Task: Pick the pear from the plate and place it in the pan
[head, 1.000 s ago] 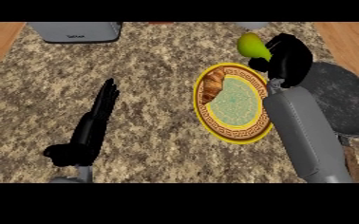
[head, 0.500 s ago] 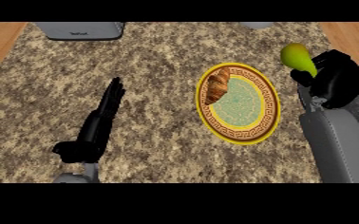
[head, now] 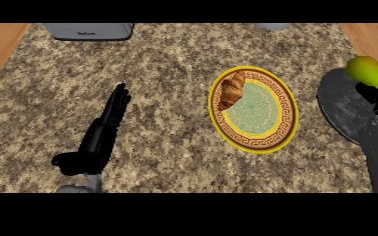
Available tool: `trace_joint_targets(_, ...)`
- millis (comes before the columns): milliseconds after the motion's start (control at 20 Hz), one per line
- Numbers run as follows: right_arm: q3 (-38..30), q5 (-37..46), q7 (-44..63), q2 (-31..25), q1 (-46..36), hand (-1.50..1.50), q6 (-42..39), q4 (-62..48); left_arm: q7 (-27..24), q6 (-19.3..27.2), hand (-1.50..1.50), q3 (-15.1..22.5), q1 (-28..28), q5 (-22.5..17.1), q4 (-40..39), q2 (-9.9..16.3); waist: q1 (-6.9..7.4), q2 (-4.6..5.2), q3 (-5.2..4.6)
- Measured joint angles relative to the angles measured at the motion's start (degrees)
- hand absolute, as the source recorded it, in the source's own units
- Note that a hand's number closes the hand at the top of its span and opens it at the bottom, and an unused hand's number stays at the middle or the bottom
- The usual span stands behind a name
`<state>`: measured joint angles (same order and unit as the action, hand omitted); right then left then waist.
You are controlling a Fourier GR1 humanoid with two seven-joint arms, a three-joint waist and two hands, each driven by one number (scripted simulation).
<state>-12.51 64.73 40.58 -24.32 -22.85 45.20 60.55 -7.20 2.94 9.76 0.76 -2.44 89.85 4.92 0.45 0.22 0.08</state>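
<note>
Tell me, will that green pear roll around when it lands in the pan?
Probably a little. The pear looks rounded and smooth, so it could wobble or roll before settling. The pan looks dark, flat and wide, so it should keep the pear inside, though its rim is hard to see. Its skin looks shiny, so it may be a bit slippery.

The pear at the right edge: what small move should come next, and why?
Probably bring the pear slightly nearer the middle of the pan before release: it shows at the far rim, already off the plate.
</note>
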Motion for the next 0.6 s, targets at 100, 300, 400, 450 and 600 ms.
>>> trace_joint_targets(100,-2.20,-3.97,-4.71,-2.08,-1.00,1.50,2.64,-4.49,0.20,-0.11,0.00,0.06,-0.26,0.12,0.65,0.02,0.15,0.02,0.02)
trace_joint_targets(300,-5.78,-11.86,-14.83,-5.38,-3.38,1.50,6.78,-13.48,1.20,0.17,0.00,0.43,0.24,0.73,1.40,-0.50,0.34,0.07,0.05)
trace_joint_targets(400,-7.32,-15.34,-17.90,-6.40,-5.15,-1.50,5.92,-17.75,1.85,0.65,0.00,0.88,0.90,1.30,1.40,-1.05,0.55,0.14,0.05)
trace_joint_targets(450,-7.91,-16.79,-17.79,-6.57,-5.57,-1.50,3.54,-19.57,1.92,0.65,0.00,0.82,1.52,1.33,1.07,-1.16,0.62,0.26,0.06)
trace_joint_targets(600,-8.27,-19.68,-18.46,-7.89,-6.95,-1.50,-6.06,-24.98,2.23,0.41,0.00,0.84,2.11,1.43,1.28,-0.96,1.23,0.48,0.13)
